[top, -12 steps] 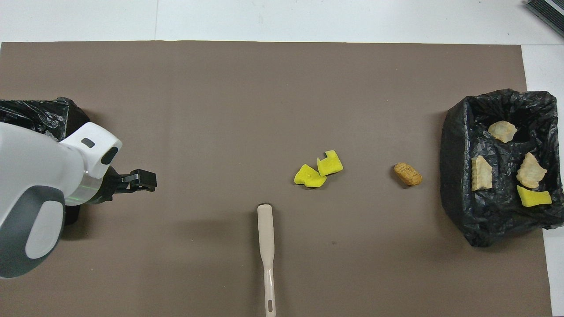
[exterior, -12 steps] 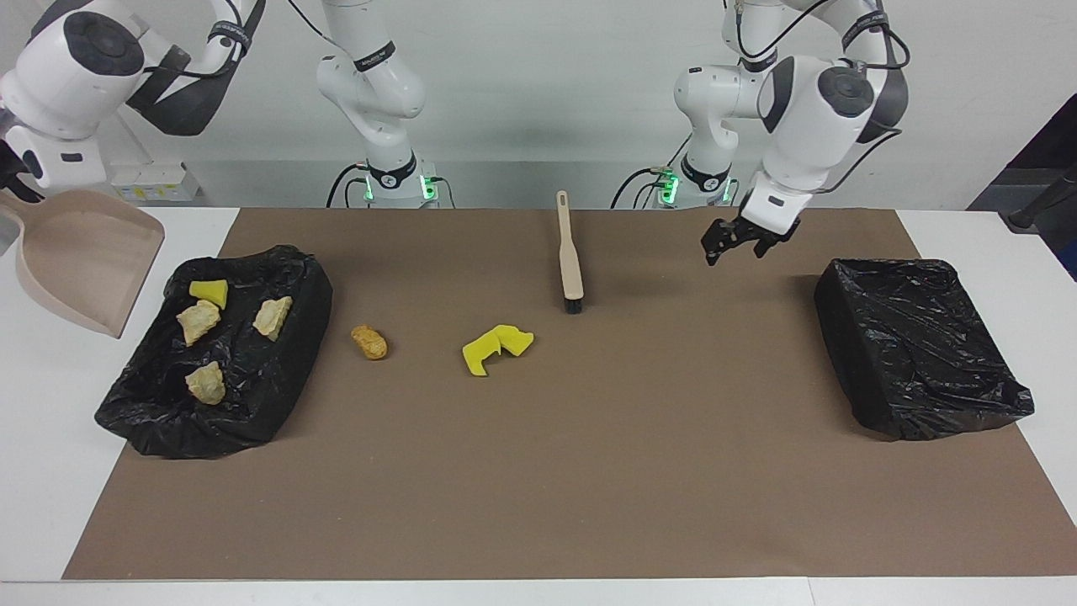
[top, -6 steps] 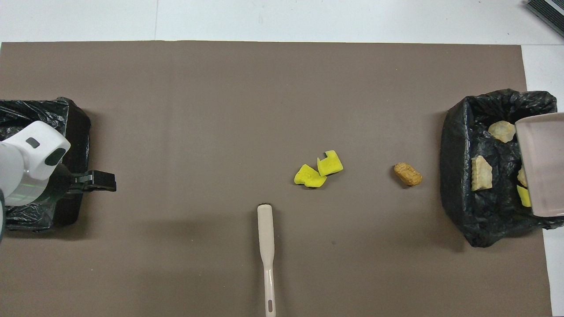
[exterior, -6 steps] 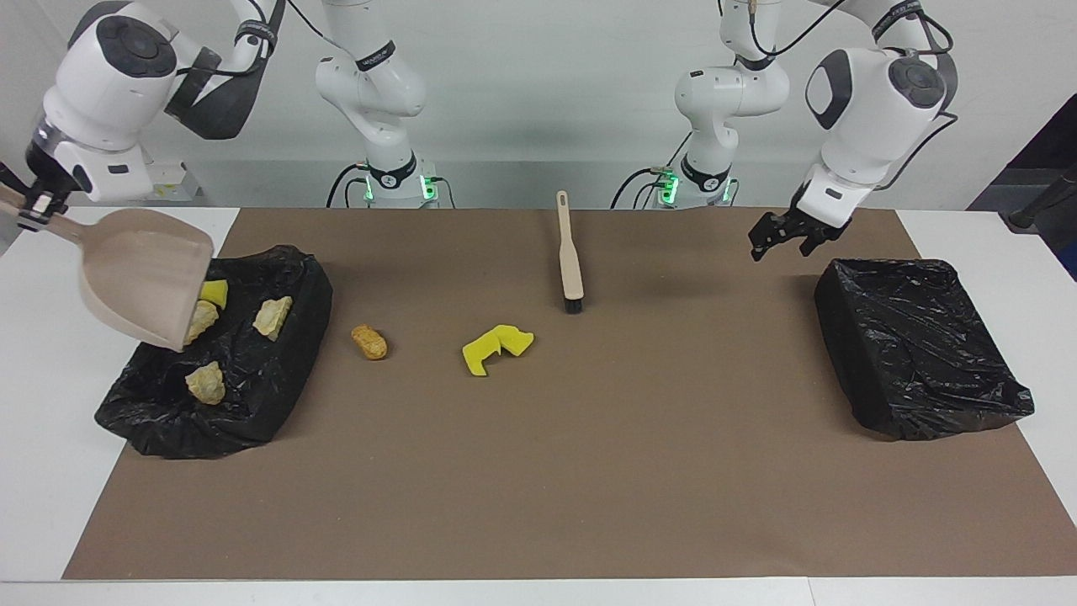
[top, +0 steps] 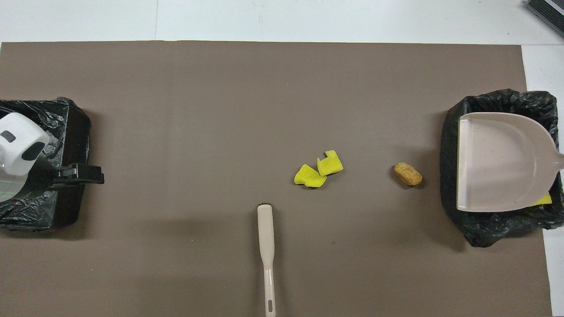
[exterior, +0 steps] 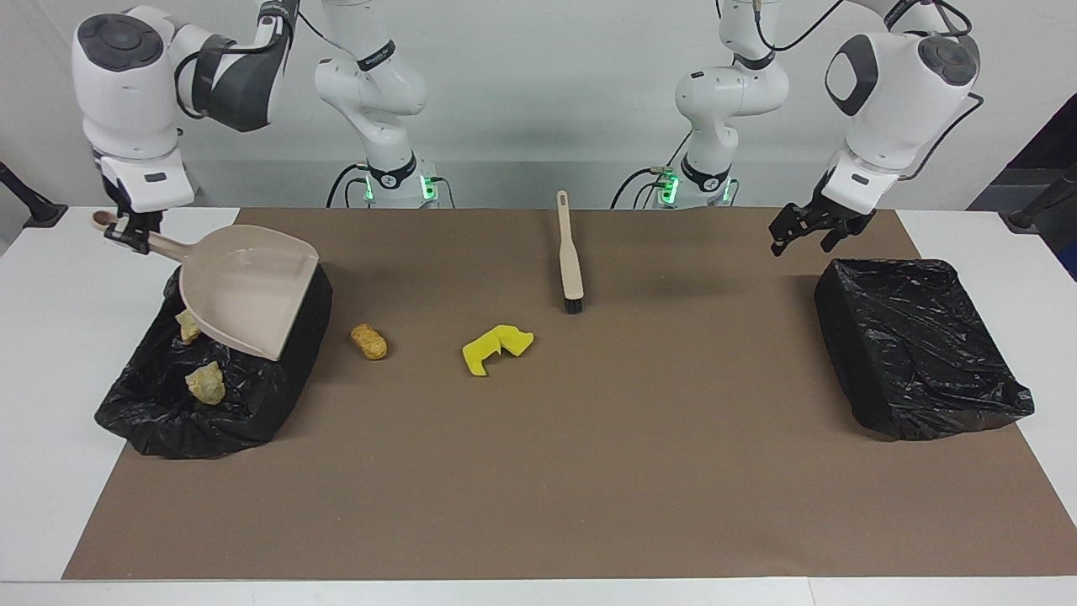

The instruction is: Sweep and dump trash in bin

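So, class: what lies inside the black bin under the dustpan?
Under the dustpan held by the right gripper, the bin shows two beige chunks and a yellow sponge sliver. Whatever else is below the pan is covered.

Open mat (exterior: 589,454) around brush (exterior: 571,265), scraps (exterior: 496,348)
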Motion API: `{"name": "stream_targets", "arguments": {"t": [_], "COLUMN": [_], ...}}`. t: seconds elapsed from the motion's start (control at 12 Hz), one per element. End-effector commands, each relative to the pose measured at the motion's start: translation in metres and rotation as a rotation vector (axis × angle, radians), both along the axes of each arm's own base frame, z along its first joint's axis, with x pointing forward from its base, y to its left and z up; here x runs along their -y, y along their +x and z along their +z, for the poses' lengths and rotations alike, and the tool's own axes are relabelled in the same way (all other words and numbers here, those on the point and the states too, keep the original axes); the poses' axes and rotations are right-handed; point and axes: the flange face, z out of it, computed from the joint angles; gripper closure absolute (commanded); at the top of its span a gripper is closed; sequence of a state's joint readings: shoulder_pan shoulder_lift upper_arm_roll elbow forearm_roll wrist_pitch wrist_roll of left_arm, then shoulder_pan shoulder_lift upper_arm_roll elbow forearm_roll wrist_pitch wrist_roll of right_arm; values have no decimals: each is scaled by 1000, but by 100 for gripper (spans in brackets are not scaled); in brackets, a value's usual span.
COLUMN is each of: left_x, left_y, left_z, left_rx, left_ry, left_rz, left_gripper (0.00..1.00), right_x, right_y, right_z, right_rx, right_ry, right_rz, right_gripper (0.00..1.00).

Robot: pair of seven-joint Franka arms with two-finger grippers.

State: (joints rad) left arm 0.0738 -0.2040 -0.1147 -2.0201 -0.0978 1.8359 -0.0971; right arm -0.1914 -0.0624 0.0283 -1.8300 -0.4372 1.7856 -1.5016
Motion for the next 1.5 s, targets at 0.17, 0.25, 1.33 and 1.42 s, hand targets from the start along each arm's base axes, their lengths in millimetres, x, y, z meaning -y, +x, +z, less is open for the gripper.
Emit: {"name": "stream_targets", "arguments": {"t": [0.17,0.25,1.33,1.42], "left_x": [-1,0,29,27], "left_y": [-4,-7,18,18], "left_z": [76,90,106,106], "left_rx": [1,5,27,27], "left_ry": [15,54,90,91], "left_rz": [-17,-31,-107,-110], "left_gripper": [0,0,0,0], "right_x": [-53,-76,-381,-404], "right_y": [-7,-3,11,15], "right_z": [-23,-28,-109,-109], "right_rx": [26,42,212,237], "right_ry": [176,172,303,319], "right_rz": [-294,-335,-1046,-1094], "right_gripper": [100,100,100,100]}}
